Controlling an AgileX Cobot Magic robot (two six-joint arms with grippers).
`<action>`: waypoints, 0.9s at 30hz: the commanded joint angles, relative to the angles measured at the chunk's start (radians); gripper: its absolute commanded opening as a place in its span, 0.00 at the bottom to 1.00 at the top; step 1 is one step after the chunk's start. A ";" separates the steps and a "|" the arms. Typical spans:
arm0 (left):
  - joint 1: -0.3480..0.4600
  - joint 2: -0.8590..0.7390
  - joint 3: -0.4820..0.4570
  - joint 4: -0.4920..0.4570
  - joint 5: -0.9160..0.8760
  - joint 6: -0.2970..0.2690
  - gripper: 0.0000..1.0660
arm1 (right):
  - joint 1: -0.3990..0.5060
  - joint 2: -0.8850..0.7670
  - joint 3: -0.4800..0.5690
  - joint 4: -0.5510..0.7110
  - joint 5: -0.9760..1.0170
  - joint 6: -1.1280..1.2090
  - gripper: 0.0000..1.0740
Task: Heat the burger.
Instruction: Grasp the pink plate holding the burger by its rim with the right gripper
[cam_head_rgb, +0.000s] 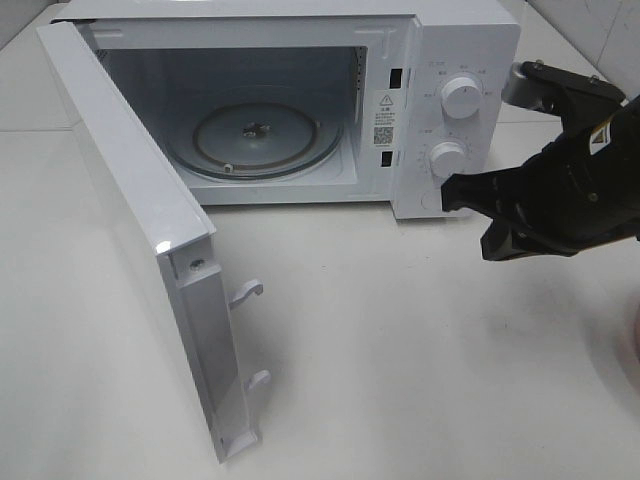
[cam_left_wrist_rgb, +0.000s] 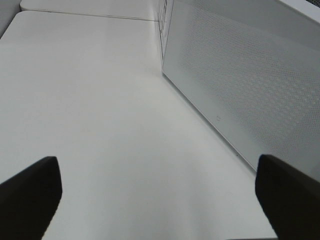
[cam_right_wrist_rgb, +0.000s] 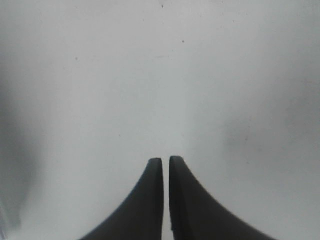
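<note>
**Item 1.** White box-shaped countertop microwave, at 12 o'clock on the white tabletop. The cavity is bare, presumably cleared to take the food.

**Item 2.** White hinged microwave door, swung fully out toward 8 o'clock. Two latch hooks show on its free edge. Judged to be left wide so that the cavity can be reached from the front.

**Item 3.** Round clear glass turntable, seated on the cavity floor with nothing on it. It is the likely resting place for the load.

**Item 4.** Two white round control dials, the upper and the lower, on the panel at 2 o'clock. Their settings are too small to read.

**Item 5.** Black right gripper, at 3 o'clock, with its tips just beside the panel below the lower dial. The jaws are drawn together to a thin slit and hold nothing. Whether the tips touch the panel cannot be told.

**Item 6.** Black left gripper, seen only by its own camera. The jaws are spread wide and empty. It is low over the tabletop near the door's perforated outer face, probably parked clear of the work.

**Item 7.** The burger appears in no view. A pinkish sliver at 3 o'clock on the frame edge is too slight to identify. The loading and heating steps are judged not yet done.
</note>
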 joint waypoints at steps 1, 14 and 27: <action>-0.001 -0.018 0.002 -0.003 -0.015 0.000 0.92 | -0.003 -0.005 -0.023 -0.037 0.143 -0.106 0.08; -0.001 -0.018 0.002 -0.003 -0.015 0.000 0.92 | -0.006 -0.005 -0.041 -0.096 0.297 -0.195 0.59; -0.001 -0.018 0.002 -0.003 -0.015 0.000 0.92 | -0.008 -0.005 -0.041 -0.181 0.337 -0.214 0.92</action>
